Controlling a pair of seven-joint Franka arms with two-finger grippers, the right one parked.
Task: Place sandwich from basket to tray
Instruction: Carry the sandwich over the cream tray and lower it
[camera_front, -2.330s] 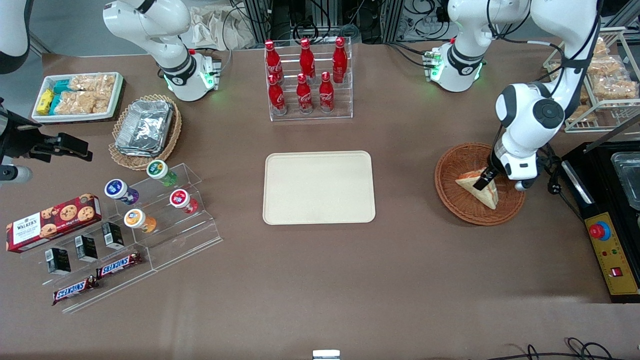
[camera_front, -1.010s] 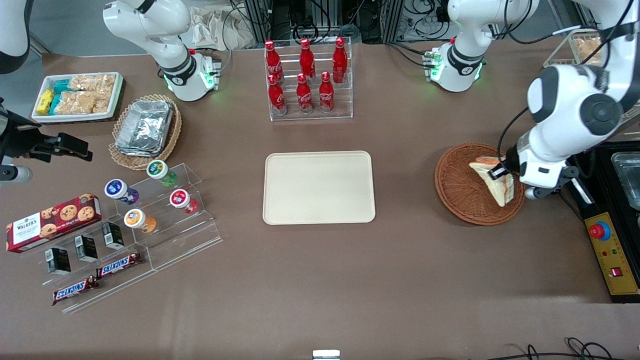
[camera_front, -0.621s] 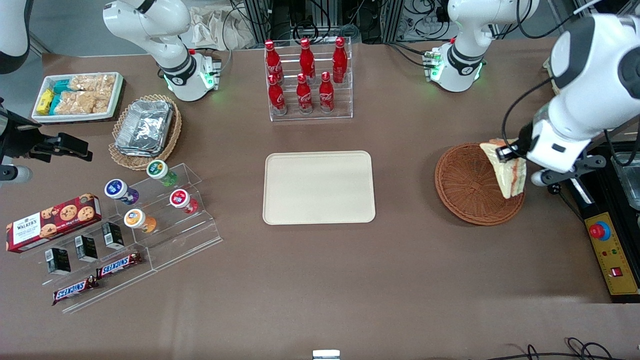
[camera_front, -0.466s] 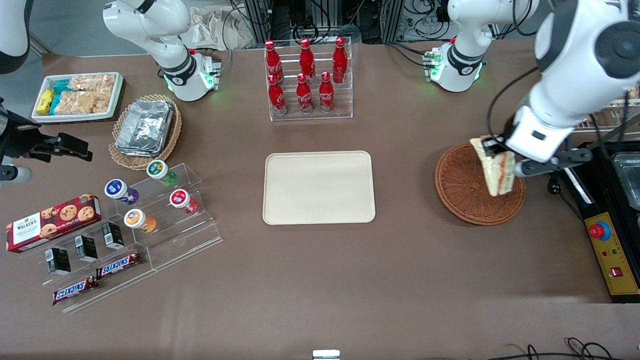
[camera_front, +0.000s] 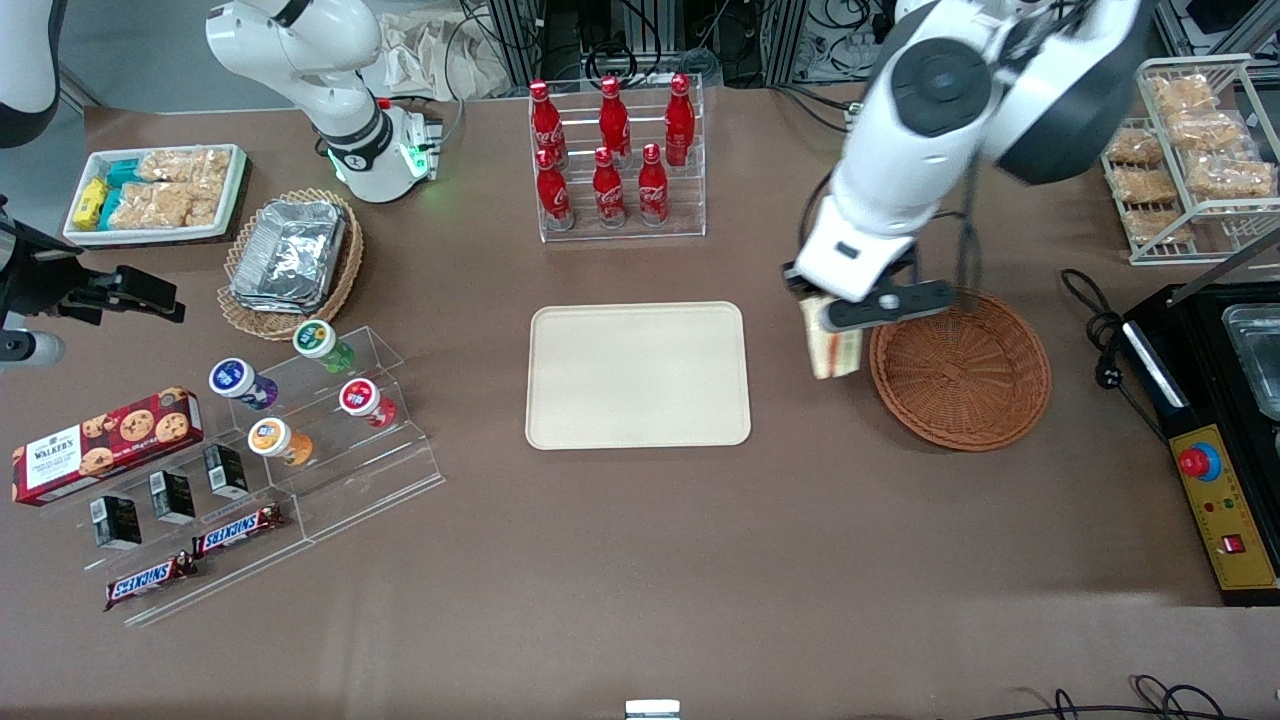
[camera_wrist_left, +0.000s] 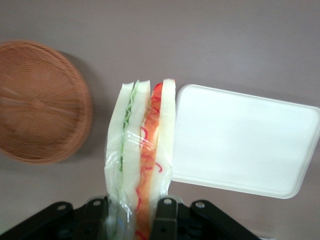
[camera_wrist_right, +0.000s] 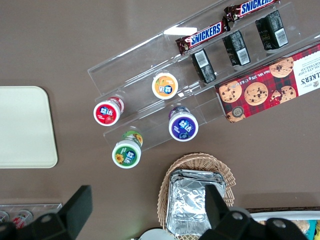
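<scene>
Above the table between tray (camera_front: 638, 375) and basket (camera_front: 960, 368), front view: gripper (camera_front: 832, 325) carries sandwich (camera_front: 834, 352), clear of both | left wrist view: fingers (camera_wrist_left: 164, 215) clamped on sandwich (camera_wrist_left: 142, 150), filling edge showing, basket (camera_wrist_left: 42, 102) and tray (camera_wrist_left: 245, 140) below

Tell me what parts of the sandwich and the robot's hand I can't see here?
- Front view: the wrist covers the top of the sandwich and the end effector grip.
- Left wrist view: the sandwich's gripped end runs off the picture edge between the end effector fingers.
- The basket is partly covered by the arm.
</scene>
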